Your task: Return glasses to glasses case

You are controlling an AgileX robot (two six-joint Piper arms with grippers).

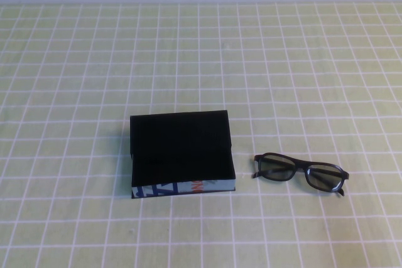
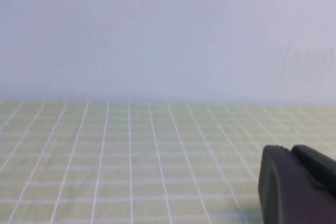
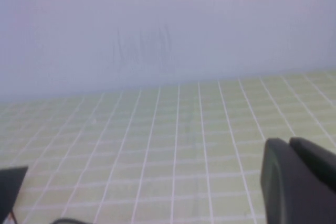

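My bench (image 1: 75,61) wears a pale green cloth ruled into squares by thin white lines, running back to a plain light wall. Two things lie directly on it. The glasses case (image 1: 181,154), a black box with its flap lid open, sits near the middle, its printed white, blue and orange-red front edge facing me. The glasses (image 1: 299,173) rest just to its right, apart from it, arms folded behind the dark lenses.

My left claw (image 2: 296,187) and right claw (image 3: 299,182) each show only as a dark edge above bare cloth in their own wrist views.
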